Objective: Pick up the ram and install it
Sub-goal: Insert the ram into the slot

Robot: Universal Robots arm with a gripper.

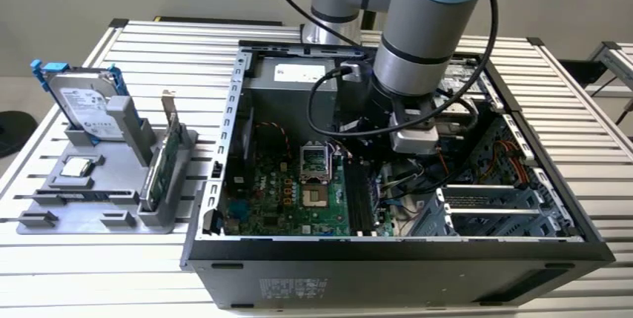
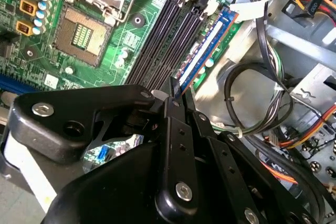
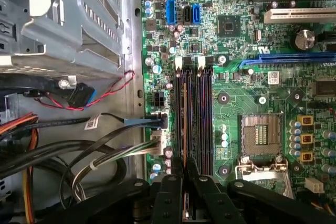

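The ram is a long thin stick seen almost edge-on, with a row of small chips along its blue-lit face. It stands on edge along the outermost memory slot, nearest the motherboard's edge. In the first wrist view the ram is a thin line over that slot, beside the empty black slots. My gripper is shut on the ram's middle, black fingers pressed on both sides. I cannot tell whether the stick is pushed fully into the slot. In the exterior view the arm's wrist reaches down into the open computer case.
The CPU socket lies beside the slots. Cable bundles and a metal drive cage crowd the side near the board's edge. On the exterior view's left, a grey holder carries a hard drive and a green expansion card.
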